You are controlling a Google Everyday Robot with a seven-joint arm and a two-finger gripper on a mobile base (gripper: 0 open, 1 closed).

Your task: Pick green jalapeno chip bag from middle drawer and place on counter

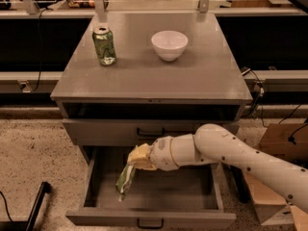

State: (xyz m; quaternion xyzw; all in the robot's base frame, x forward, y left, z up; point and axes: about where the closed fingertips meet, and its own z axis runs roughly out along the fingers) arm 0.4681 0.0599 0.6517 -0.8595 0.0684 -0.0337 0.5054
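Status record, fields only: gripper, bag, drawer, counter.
gripper: gripper over the open middle drawer, shut on the bag
bag: green jalapeno chip bag hanging from the gripper, above the drawer floor
drawer: pulled out
counter: counter holds green can and white bowl; bag not yet placed

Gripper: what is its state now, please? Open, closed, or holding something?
The gripper is closed on the green jalapeno chip bag, which hangs from it above the open middle drawer.
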